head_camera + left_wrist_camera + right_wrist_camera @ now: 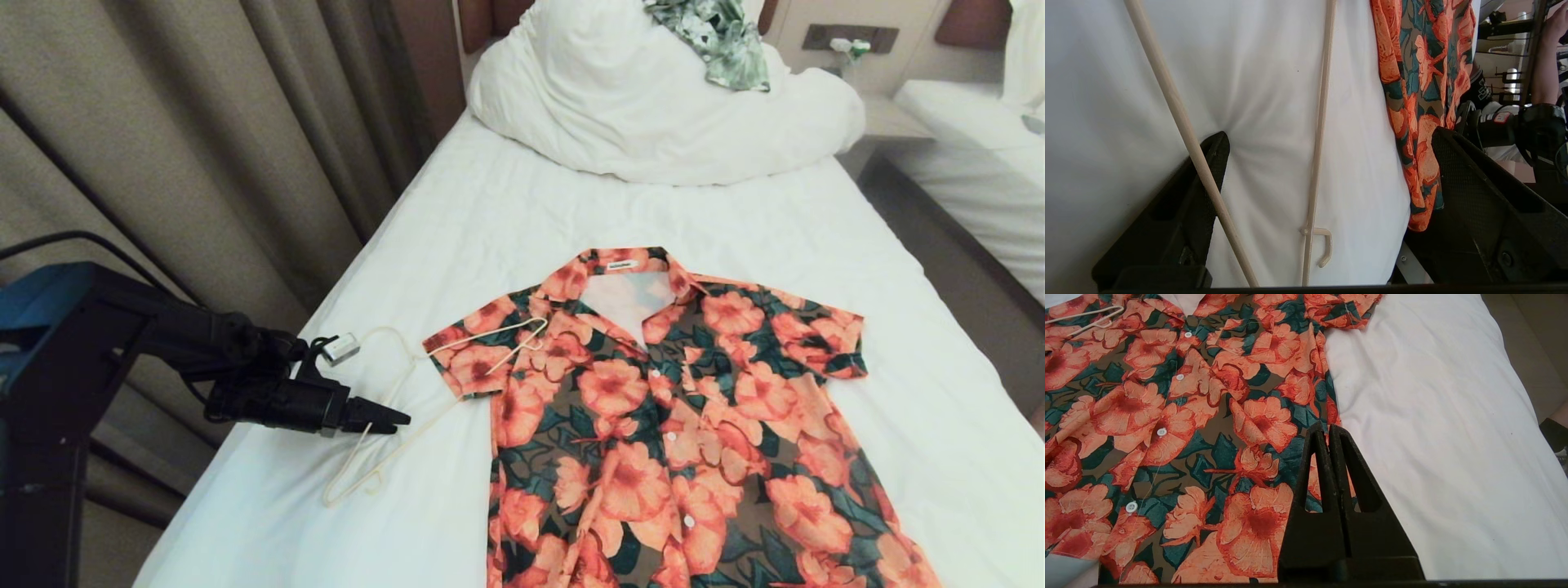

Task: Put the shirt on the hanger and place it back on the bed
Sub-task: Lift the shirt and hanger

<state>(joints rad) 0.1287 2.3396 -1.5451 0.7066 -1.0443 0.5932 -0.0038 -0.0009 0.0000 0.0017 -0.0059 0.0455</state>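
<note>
Black fingers (1208, 163) of my left gripper (1327, 155) stand spread wide over the bed (506, 212), with nothing between them but sheet and two thin bars of the hanger (1319, 134). One finger presses into the white sheet and dimples it; the nearer bar crosses in front of that finger, though I cannot tell whether they touch. In the head view my left gripper (396, 422) reaches in from the bed's left edge, its tips over the hanger (392, 408).

That cream wire hanger lies flat on the sheet, one end resting on the left sleeve of the shirt (678, 425). The floral shirt is spread face up, buttoned, collar toward the bunched white duvet (620, 106), where a green-and-white leafy garment (722, 37) sits on top.

My right gripper (1329, 430) is closed with its fingers pressed together, holding nothing, poised above the shirt (1208, 416) near its side edge.
</note>
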